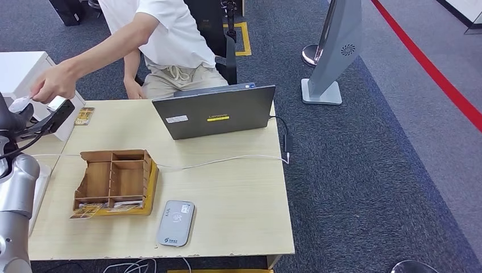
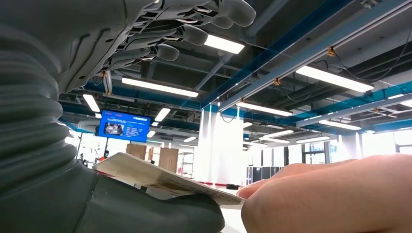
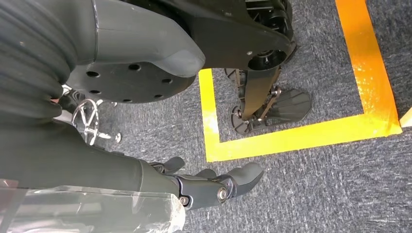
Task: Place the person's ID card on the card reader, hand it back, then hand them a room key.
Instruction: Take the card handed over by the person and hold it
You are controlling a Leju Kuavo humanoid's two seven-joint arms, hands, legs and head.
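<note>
Reaching over the table (image 1: 239,187), the person's hand (image 1: 54,82) touches the ID card (image 2: 165,177) lying on the thumb of the left hand (image 2: 145,34), whose fingers are spread above it. The card reader (image 1: 175,223) lies beside the wooden organizer (image 1: 116,182). The right hand (image 3: 214,187) hangs with loosely curled fingers, holding nothing.

Head view looks down on table (image 1: 239,187); left wrist faces ceiling, right wrist floor
</note>
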